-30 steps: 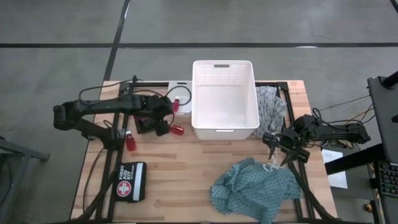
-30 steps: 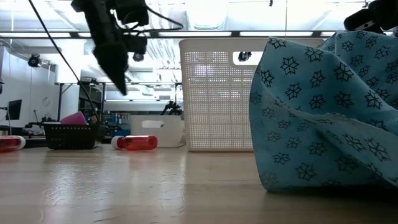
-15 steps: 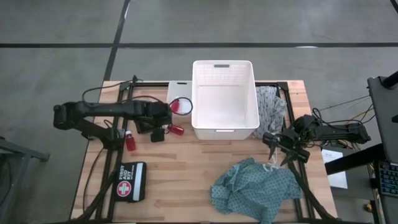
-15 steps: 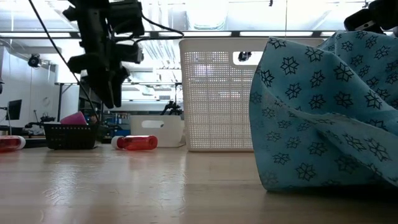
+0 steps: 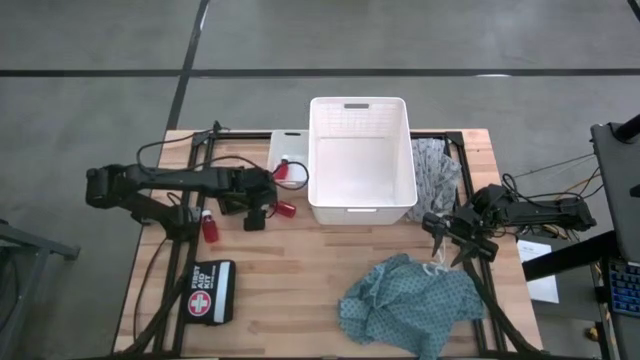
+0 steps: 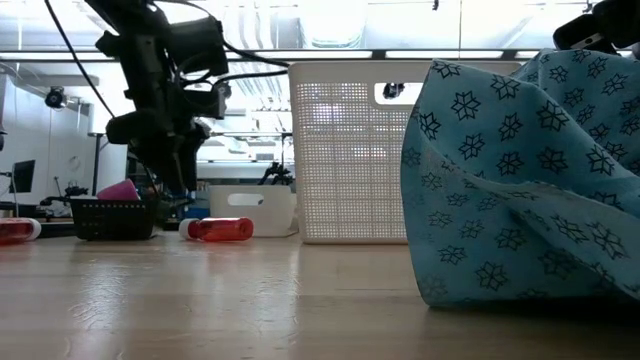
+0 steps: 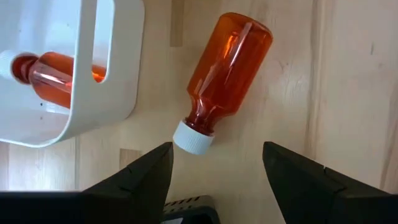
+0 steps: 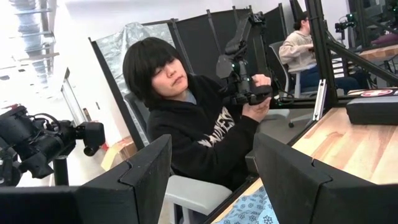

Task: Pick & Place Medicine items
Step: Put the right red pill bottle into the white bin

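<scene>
The left claw [image 5: 268, 205] hangs just left of the big white basket [image 5: 361, 160], its two fingers [image 7: 144, 174] spread apart and holding nothing. In the left wrist view a red bottle [image 7: 225, 78] with a white cap lies on its side on the desk [image 5: 300, 270] directly ahead of those open fingers, not touching either one. From above, this same bottle sits beside the basket's front left corner. A small white bin [image 5: 287, 152] stands against the basket's left wall, and a second red bottle [image 7: 53, 74] lies inside it. A third red bottle [image 5: 209, 226] lies farther left of the basket, in front of the left arm. A small black mesh tray [image 6: 115, 217] with a pink piece [image 6: 120, 189] in it sits under the left arm, left of the basket.

The right claw [image 5: 447, 238] waits off the basket's front right corner, fingers parted and empty. A grey patterned cloth [image 5: 434, 170] lies bunched along the basket's right wall. A teal patterned cloth [image 5: 410, 300] lies crumpled in front of the basket, toward its right. A black first aid pouch [image 5: 211, 291] lies in front of the basket, far to its left. In the right wrist view a person [image 8: 193, 134] in a dark hoodie sits beyond the desk.
</scene>
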